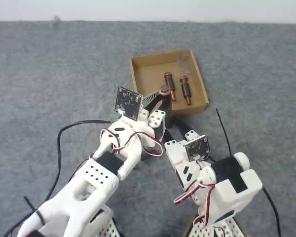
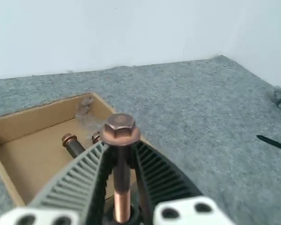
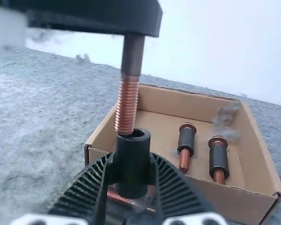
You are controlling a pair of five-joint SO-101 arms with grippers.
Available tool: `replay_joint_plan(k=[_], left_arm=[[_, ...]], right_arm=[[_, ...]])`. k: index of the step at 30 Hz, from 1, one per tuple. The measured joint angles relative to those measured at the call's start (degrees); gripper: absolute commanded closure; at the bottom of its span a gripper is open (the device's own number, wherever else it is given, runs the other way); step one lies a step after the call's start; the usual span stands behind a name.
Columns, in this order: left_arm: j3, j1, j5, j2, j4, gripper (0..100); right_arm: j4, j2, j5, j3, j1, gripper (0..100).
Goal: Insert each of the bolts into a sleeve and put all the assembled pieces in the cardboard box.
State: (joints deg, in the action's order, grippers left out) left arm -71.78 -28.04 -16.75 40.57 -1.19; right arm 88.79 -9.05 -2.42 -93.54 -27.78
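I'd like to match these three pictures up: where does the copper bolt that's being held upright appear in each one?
High view: the bolt, seen as a hex head, by the cardboard box edge nearest the arms.
Left wrist view: bolt upright at centre between the left fingers.
Right wrist view: its threaded end hangs over the sleeve.
Shared landmark: the box with two assembled pieces inside.

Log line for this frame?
left gripper holds copper hex-head bolt | right gripper holds black cylindrical sleeve | bolt tip at sleeve mouth | brown cardboard box: two assembled pieces
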Motion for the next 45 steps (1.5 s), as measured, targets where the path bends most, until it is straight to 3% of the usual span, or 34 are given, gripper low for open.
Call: replay_joint_plan(k=[11, 45], left_arm=[[2.4, -0.9, -0.4, -9.2, 0.6, 99], [0.4, -0.7, -0.4, -9.7, 0.1, 99]], right_arm=[[2.2, 0.1, -2.1, -0.2, 0.5, 99.2], [2.7, 0.2, -2.2, -0.2, 1.5, 99.2]])
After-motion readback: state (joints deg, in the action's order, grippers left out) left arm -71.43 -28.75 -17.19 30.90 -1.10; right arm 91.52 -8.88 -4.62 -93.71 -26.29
